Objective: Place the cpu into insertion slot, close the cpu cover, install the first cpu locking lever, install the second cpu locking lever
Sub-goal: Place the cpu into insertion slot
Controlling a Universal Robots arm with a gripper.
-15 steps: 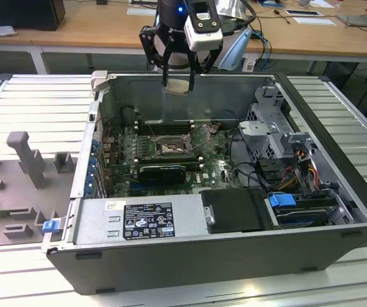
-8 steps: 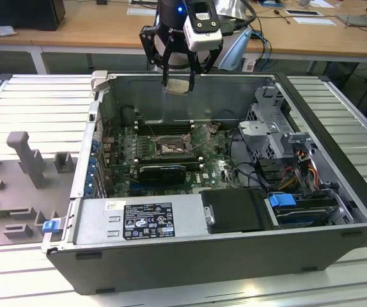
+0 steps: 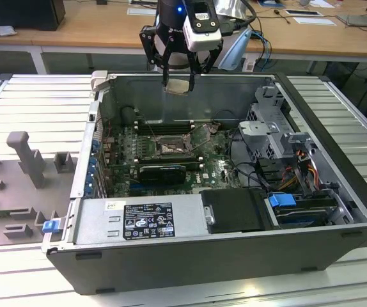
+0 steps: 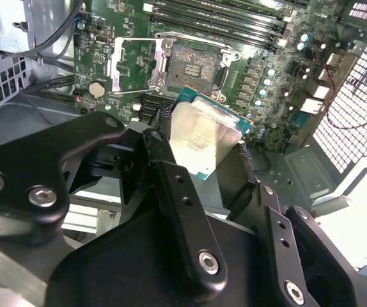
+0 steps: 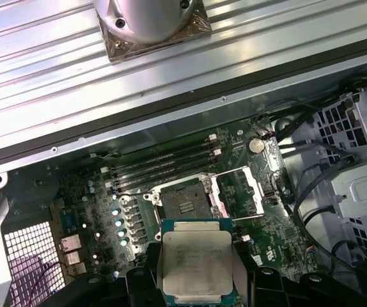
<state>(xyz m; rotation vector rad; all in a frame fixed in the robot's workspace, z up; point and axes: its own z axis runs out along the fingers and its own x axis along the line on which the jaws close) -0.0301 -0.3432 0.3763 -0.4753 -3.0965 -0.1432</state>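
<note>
The cpu (image 5: 196, 265) hangs pinched by two opposite edges in the tool (image 3: 178, 83), above the open computer case (image 3: 190, 268) and well apart from the insertion slot (image 5: 187, 201). The slot lies bare, with the cpu cover (image 5: 238, 188) flipped open beside it. The hold on such thin edges looks slight: a slip would drop the chip onto the motherboard (image 5: 263, 224). A skewed or off-centre descent could crush the socket's contacts, or catch the raised cover.

cpu (image 4: 199, 134) edges hidden behind claw (image 4: 203, 146), insertion slot (image 4: 194, 61) contacts indistinct
</note>
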